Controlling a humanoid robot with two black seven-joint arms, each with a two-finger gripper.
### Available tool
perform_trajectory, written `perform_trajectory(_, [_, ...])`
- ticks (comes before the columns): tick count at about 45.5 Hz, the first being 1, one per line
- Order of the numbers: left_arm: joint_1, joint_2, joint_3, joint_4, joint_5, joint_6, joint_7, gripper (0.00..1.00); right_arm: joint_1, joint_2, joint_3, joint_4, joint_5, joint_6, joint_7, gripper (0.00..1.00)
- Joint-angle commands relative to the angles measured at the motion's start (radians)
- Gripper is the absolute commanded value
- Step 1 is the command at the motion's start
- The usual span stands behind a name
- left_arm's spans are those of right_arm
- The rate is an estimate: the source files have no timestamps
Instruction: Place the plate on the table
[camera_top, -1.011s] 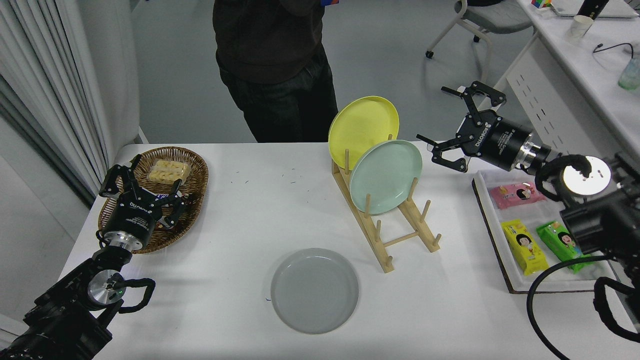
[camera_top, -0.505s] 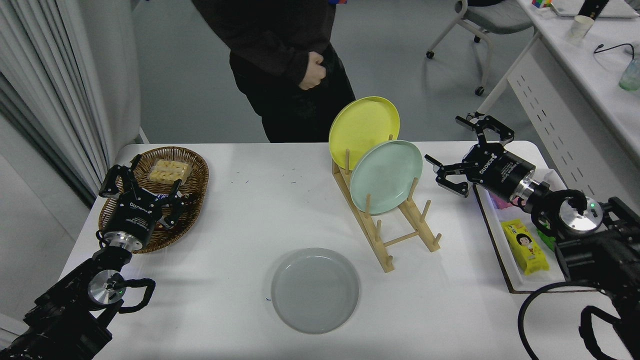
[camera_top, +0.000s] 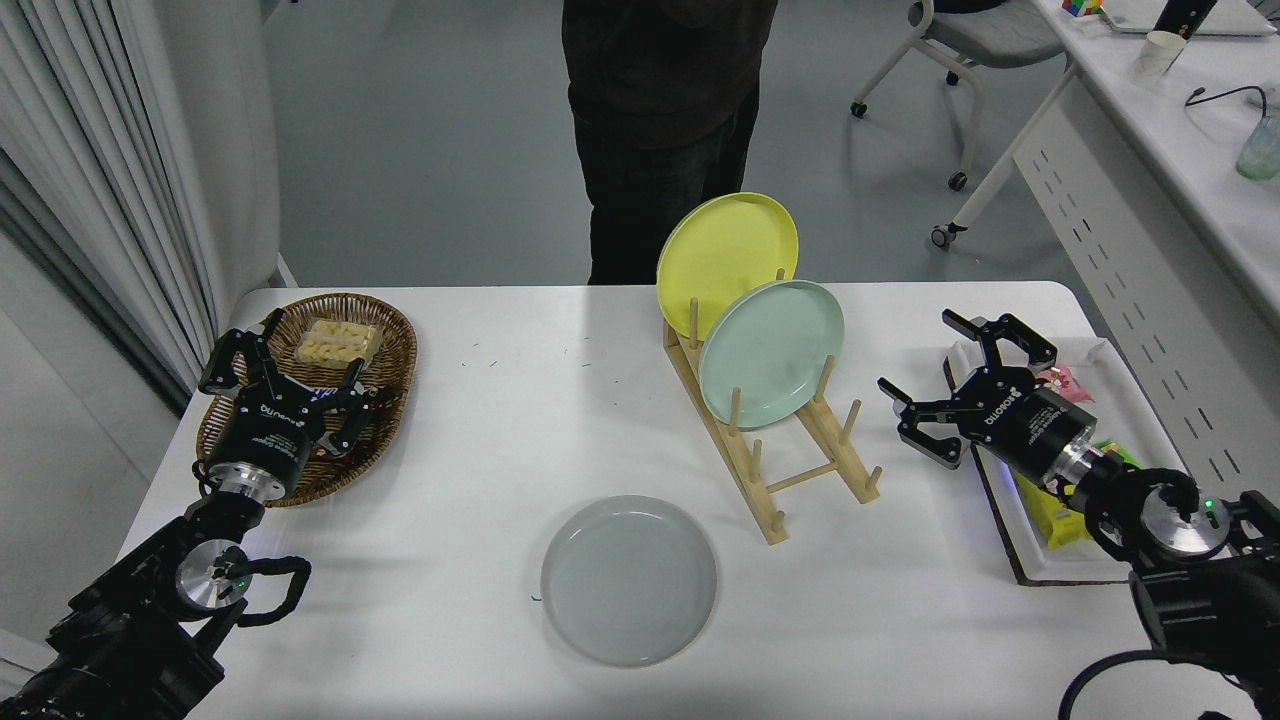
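The pale grey plate (camera_top: 629, 579) lies flat on the white table (camera_top: 520, 420), near the front edge at the middle. My right gripper (camera_top: 955, 378) is open and empty, low at the right side, right of the wooden rack and over the left rim of the snack tray. It is well clear of the plate. My left gripper (camera_top: 285, 365) is parked open at the lower left, over the wicker basket.
A wooden rack (camera_top: 790, 455) holds a yellow plate (camera_top: 726, 246) and a mint-green plate (camera_top: 772, 351) upright. A wicker basket (camera_top: 385, 345) with snacks sits at left. A white tray (camera_top: 1060, 572) with snack packs is at right. A person (camera_top: 665, 110) stands behind the table.
My right arm has dropped and pulled back toward me, from above the far right corner to low over the tray. The person has stepped to the right. The plate has not moved.
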Motion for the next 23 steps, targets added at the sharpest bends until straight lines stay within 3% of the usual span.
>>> perform_trajectory(1, [0.0,0.0,0.001,0.0,0.001,0.0,0.0,0.98,-0.083,-0.01,0.057,0.132,-0.053,-0.033,0.003,0.99])
perform_trajectory(10, [0.0,0.0,0.0,0.0,-0.001,0.0,0.0,0.98,-0.125,0.015,0.205,0.133,-0.056,-0.025,0.018,0.99])
perform_trajectory(23, [0.0,0.0,0.0,0.0,-0.001,0.0,0.0,0.98,-0.142,0.005,0.285,0.136,-0.229,-0.024,0.16,0.99])
